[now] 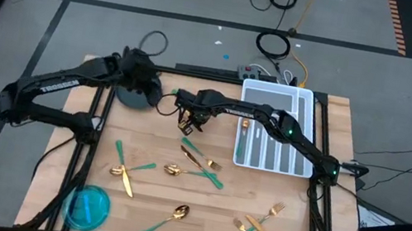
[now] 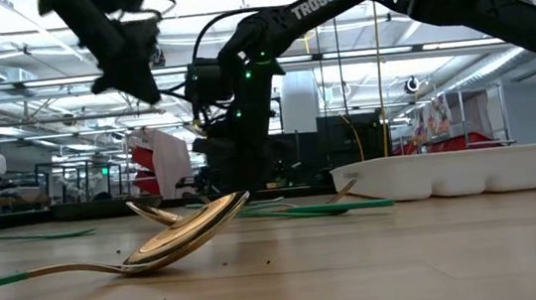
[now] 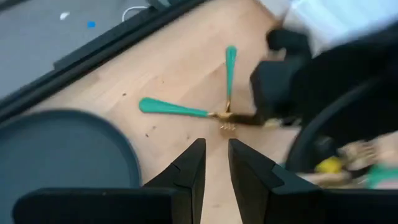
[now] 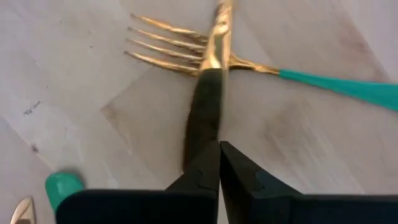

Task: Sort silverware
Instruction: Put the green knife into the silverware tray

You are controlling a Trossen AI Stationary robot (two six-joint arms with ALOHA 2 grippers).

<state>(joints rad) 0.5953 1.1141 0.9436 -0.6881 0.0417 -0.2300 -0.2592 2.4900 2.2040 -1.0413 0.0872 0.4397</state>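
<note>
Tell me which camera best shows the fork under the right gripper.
The right wrist view: the fork fills the frame, tines clear, with the shut right gripper empty above a gold piece crossing it. The left wrist view shows it small; the high view barely, by the gripper; the low view hides it.

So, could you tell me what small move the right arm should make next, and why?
Probably open the jaws and lower them around the gold utensil. The right gripper has its jaws shut and empty above a gold utensil that lies across a fork on the wooden table. Opening them first should let it grip the utensil before carrying it toward the white divided tray. The left gripper moves nearby.
</note>
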